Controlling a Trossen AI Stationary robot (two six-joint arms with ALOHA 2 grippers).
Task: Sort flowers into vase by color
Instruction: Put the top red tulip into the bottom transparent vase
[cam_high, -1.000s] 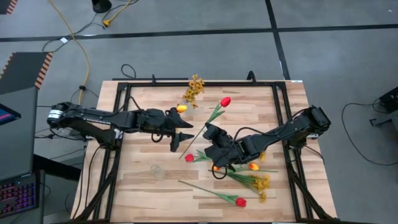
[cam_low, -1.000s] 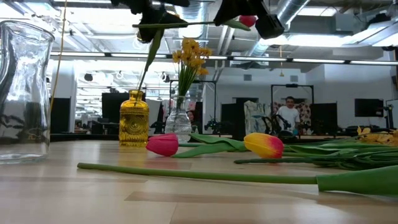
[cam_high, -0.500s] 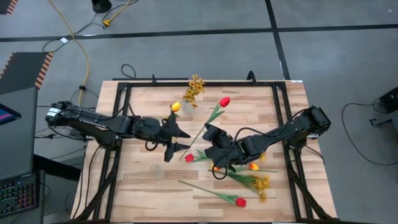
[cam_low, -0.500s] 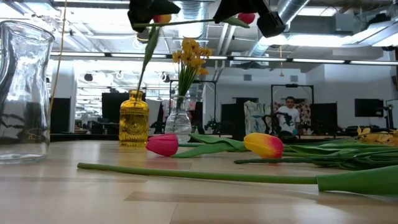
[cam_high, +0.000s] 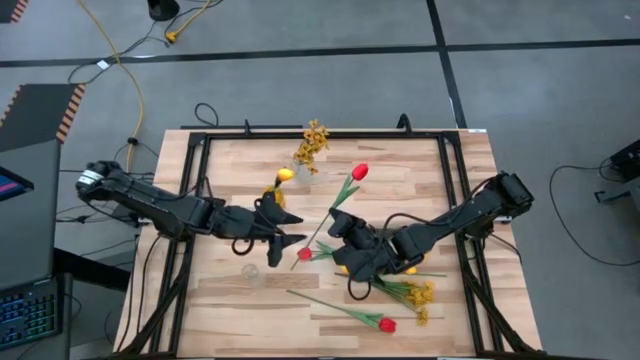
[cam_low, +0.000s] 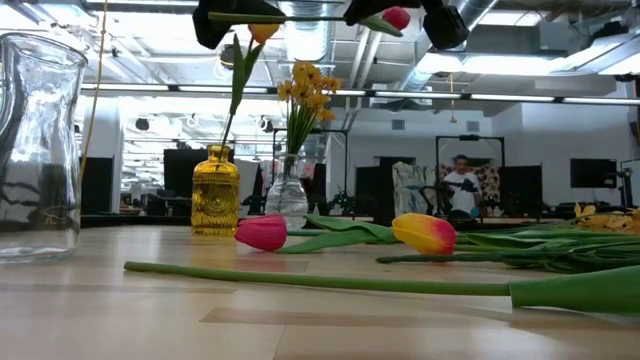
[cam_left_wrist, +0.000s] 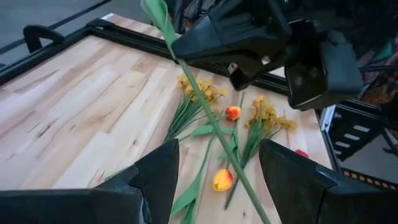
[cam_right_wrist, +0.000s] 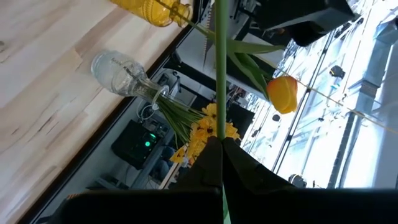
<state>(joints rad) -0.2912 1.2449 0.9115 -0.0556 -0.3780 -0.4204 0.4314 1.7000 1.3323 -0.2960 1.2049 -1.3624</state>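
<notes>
I have the right gripper (cam_high: 345, 232) clamped on the red tulip (cam_high: 359, 172) stem, held above the table (cam_high: 230, 300), the left gripper (cam_high: 283, 247) open beside it, so I should close the left gripper on the stem to take it, while the right keeps holding it up.

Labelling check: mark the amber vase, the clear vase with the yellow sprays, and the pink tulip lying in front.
amber vase (cam_low: 216, 205), low view, ribbed body.
clear vase (cam_low: 287, 200), low view, rounded belly.
pink tulip (cam_low: 261, 233), low view, flower head.
</notes>
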